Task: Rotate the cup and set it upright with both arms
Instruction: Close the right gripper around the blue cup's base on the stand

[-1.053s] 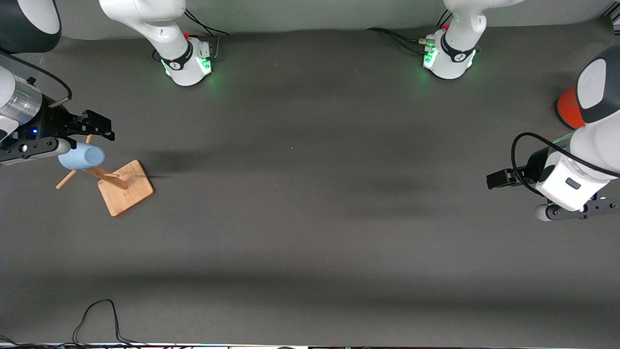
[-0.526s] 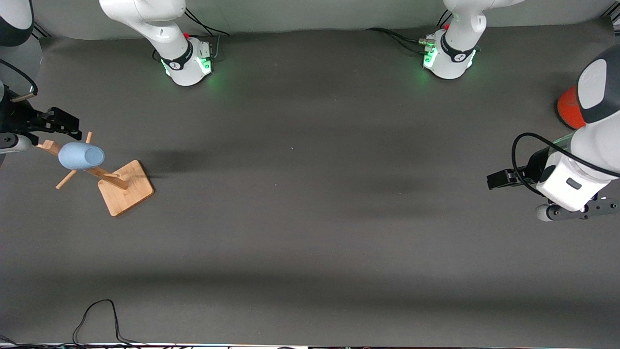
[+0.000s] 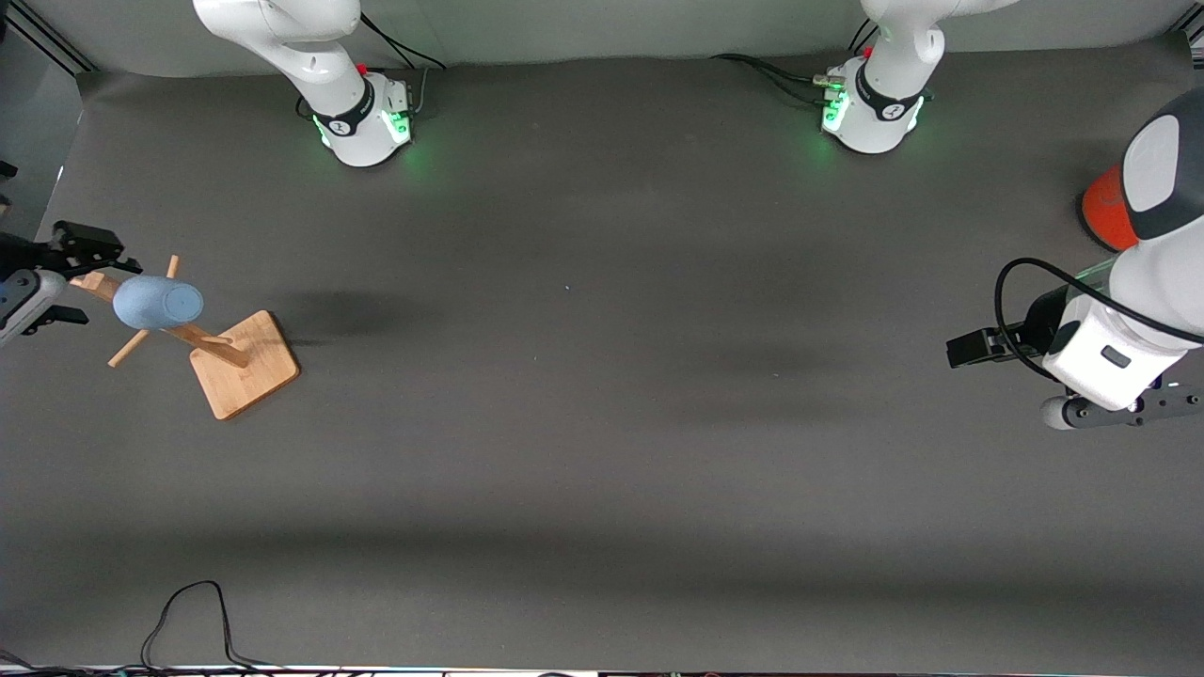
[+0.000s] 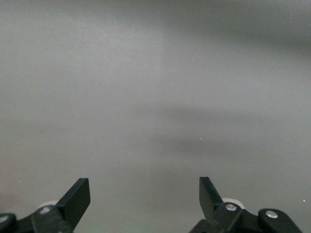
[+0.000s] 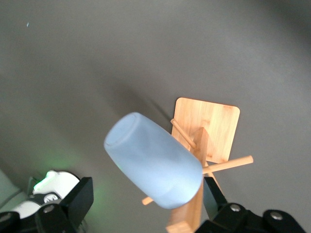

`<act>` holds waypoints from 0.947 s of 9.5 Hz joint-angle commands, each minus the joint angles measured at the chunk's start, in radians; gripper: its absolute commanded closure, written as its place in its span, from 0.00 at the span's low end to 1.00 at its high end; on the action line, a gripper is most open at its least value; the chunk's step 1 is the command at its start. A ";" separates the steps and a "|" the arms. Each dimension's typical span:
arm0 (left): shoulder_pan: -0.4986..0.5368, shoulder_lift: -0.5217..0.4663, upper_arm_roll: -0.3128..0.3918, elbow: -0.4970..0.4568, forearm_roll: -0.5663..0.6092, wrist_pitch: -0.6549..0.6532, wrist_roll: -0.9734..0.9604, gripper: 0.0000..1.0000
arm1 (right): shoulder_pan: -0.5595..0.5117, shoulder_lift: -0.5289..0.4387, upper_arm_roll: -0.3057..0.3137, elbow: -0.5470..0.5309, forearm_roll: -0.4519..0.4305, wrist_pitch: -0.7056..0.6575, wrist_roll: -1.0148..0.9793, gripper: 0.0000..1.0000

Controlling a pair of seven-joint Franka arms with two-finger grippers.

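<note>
Two grippers are open, and neither one holds anything. We see the cup hanging on a peg of the wooden rack, at the right arm's end of the surface. It is tilted, with its closed bottom pointing up and away from the rack post and its mouth toward the post.

The right gripper hovers just beside the cup, near the edge of the surface. Its fingers are spread wide. In the right wrist view the cup lies ahead of the fingertips and a little between them, but we see no contact with it. The rack's square base stands farther out from the fingers than the cup.

The left arm waits at its own end of the surface. The left gripper hangs there with its fingers wide apart, and only bare surface lies before them. An orange-red container stands near this arm.
</note>
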 commanded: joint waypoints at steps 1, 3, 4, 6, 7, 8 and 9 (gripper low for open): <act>0.000 -0.004 0.001 -0.001 0.010 -0.013 -0.011 0.00 | 0.008 0.026 -0.003 0.034 0.027 -0.040 -0.177 0.00; -0.003 -0.002 0.001 0.001 0.010 0.001 -0.011 0.00 | 0.009 0.035 -0.003 0.032 0.037 -0.055 -0.332 0.00; -0.007 -0.004 0.001 -0.001 0.010 -0.005 -0.013 0.00 | 0.012 0.044 -0.003 0.031 0.037 -0.057 -0.365 0.00; -0.006 -0.004 0.001 -0.001 0.010 -0.001 -0.013 0.00 | 0.011 0.089 -0.003 0.031 0.058 -0.047 -0.418 0.00; -0.006 -0.004 0.001 -0.001 0.010 -0.002 -0.013 0.00 | 0.011 0.095 -0.003 0.029 0.057 -0.047 -0.435 0.00; -0.007 -0.004 0.001 -0.001 0.010 -0.001 -0.013 0.00 | 0.012 0.098 -0.002 0.016 0.058 -0.047 -0.454 0.00; -0.007 -0.004 0.001 -0.001 0.010 0.002 -0.013 0.00 | 0.012 0.097 -0.003 0.006 0.058 -0.047 -0.465 0.00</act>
